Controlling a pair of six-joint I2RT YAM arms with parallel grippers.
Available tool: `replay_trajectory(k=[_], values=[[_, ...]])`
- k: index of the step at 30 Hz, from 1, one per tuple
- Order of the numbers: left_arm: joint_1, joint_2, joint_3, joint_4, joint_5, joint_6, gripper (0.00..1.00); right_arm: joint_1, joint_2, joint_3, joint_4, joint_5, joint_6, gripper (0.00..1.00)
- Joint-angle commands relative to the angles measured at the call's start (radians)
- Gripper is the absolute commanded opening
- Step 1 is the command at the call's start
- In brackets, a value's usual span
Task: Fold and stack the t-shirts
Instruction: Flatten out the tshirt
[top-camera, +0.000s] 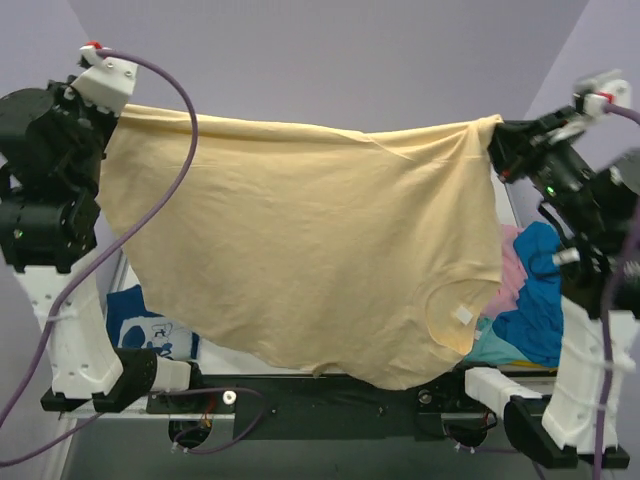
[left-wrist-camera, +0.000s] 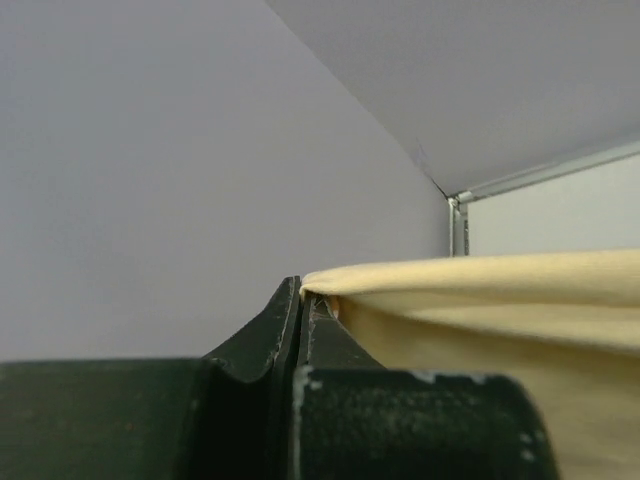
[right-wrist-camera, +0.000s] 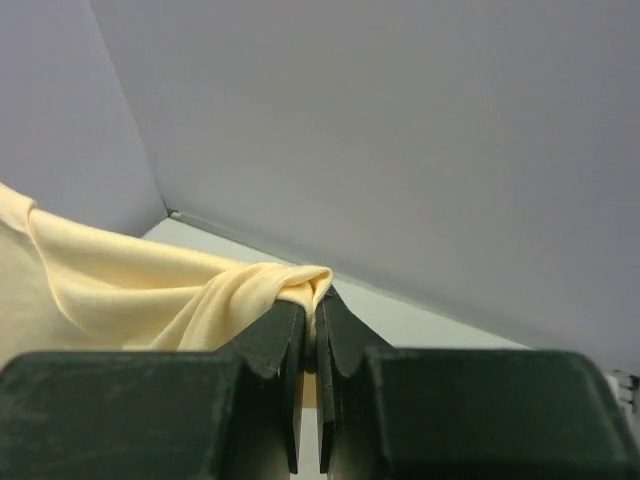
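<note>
The tan tee (top-camera: 300, 250) is held spread in the air above the worktop (top-camera: 228, 357), stretched between the two arms, with its top edge sagging slightly in the middle. A white label (top-camera: 462, 315) shows near its lower right edge, so the neck appears to hang downward. One top corner is pinched in the left hand (left-wrist-camera: 302, 295), whose jaws are closed on a thin fold of cloth. The other corner is bunched in the right hand (right-wrist-camera: 318, 305), also clamped tight on it.

The step in hand is judged to be the spreading of the tee before it is laid flat for folding. For this to be done well, the tension between the hands should be even, so that the sag is taken out without the cloth being pulled from either grip. The tee is best lowered with its hanging edge set down first and the rest drawn flat behind it.

Care is called for at the sides. A heap of a pink tee (top-camera: 512, 265), a blue tee (top-camera: 540, 300) and a teal tee (top-camera: 490, 345) lies at the right, and a navy tee (top-camera: 150, 325) lies at the left. The tan cloth could be draped over them if it is laid too wide.
</note>
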Motion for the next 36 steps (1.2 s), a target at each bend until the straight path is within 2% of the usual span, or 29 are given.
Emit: replay_trajectory(k=[1, 2, 4, 7, 10, 12, 13, 15, 17, 21, 23, 28, 29, 32, 34, 35, 36], values=[[0.013, 0.114, -0.153, 0.002, 0.118, -0.046, 0.00, 0.000, 0.152, -0.291, 0.387, -0.086, 0.012, 0.00], [0.010, 0.141, -0.182, 0.011, 0.158, -0.051, 0.00, 0.000, 0.198, -0.361, 0.497, -0.076, 0.002, 0.00], [0.001, 0.187, -0.282, 0.053, 0.179, -0.060, 0.00, 0.000, 0.293, -0.417, 0.582, -0.082, -0.024, 0.00], [-0.016, 0.264, -0.444, 0.135, 0.193, -0.046, 0.00, 0.000, 0.457, -0.429, 0.656, -0.102, -0.086, 0.00], [-0.025, 0.400, -0.504, 0.247, 0.199, -0.054, 0.00, 0.038, 0.705, -0.376, 0.734, -0.173, -0.178, 0.00], [-0.025, 0.512, -0.476, 0.277, 0.195, -0.069, 0.00, 0.046, 0.836, -0.342, 0.812, -0.180, -0.195, 0.00], [-0.025, 0.550, -0.431, 0.286, 0.195, -0.076, 0.00, 0.047, 0.880, -0.328, 0.910, -0.175, -0.189, 0.00], [-0.023, 0.726, -0.339, 0.291, 0.177, -0.086, 0.00, 0.046, 0.986, -0.299, 1.014, -0.168, -0.198, 0.00], [-0.023, 0.845, -0.228, 0.271, 0.172, -0.100, 0.00, 0.047, 1.080, -0.236, 1.058, -0.136, -0.192, 0.00], [-0.022, 1.017, -0.022, 0.232, 0.161, -0.119, 0.00, 0.052, 1.232, -0.071, 0.992, -0.013, -0.195, 0.03], [-0.022, 1.057, 0.020, 0.243, 0.157, -0.112, 0.00, 0.053, 1.295, -0.011, 0.987, 0.039, -0.201, 0.03], [-0.017, 1.079, -0.009, 0.340, 0.120, -0.102, 0.00, 0.057, 1.421, 0.190, 0.905, 0.113, -0.212, 0.02], [-0.017, 1.082, -0.012, 0.362, 0.111, -0.100, 0.00, 0.058, 1.445, 0.227, 0.898, 0.128, -0.213, 0.10], [-0.017, 1.094, -0.008, 0.395, 0.089, -0.100, 0.00, 0.066, 1.465, 0.267, 0.903, 0.182, -0.207, 0.23], [-0.020, 1.106, 0.008, 0.396, 0.083, -0.091, 0.17, 0.069, 1.470, 0.295, 0.865, 0.242, -0.184, 0.42], [-0.022, 1.112, 0.012, 0.396, 0.069, -0.089, 0.41, 0.070, 1.464, 0.302, 0.851, 0.301, -0.180, 0.55], [-0.022, 1.112, 0.019, 0.403, 0.057, -0.089, 0.53, 0.073, 1.459, 0.316, 0.807, 0.326, -0.178, 0.61]])
